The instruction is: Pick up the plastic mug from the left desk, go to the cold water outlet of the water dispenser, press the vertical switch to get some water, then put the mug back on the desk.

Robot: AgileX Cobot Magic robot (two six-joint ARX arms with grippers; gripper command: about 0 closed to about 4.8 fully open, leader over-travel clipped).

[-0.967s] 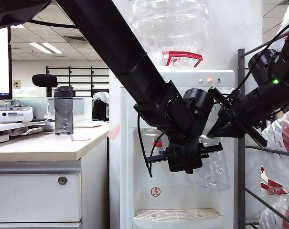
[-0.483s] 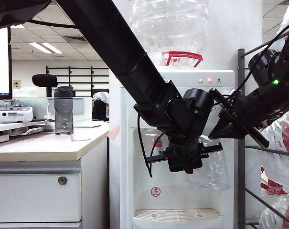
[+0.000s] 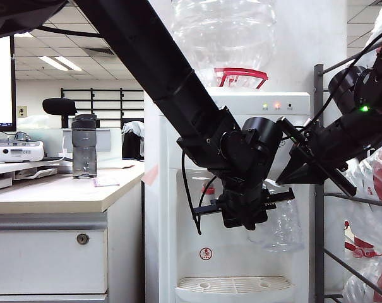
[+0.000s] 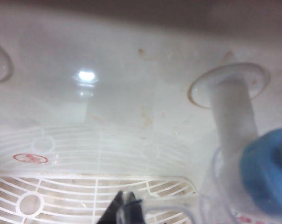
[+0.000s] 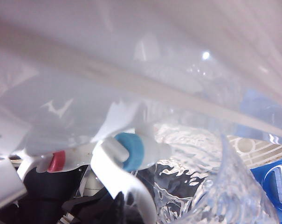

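Exterior view: the left gripper hangs in front of the water dispenser, in the recess below the taps, its jaws pressed together on the clear plastic mug, which sits just right of it above the drip tray. The right gripper points in from the right toward the tap area; it is closed on nothing. Compared with a second ago it has not shifted, and the left arm and mug have not moved. The desk at left carries a grey bottle.

Left wrist view: the gripper's dark fingertips pinch the mug's thin handle; the blue-collared cold tap is directly above the mug's rim.

Right wrist view: the blue-collared tap stands beside the red one, with the mug's patterned wall close below.
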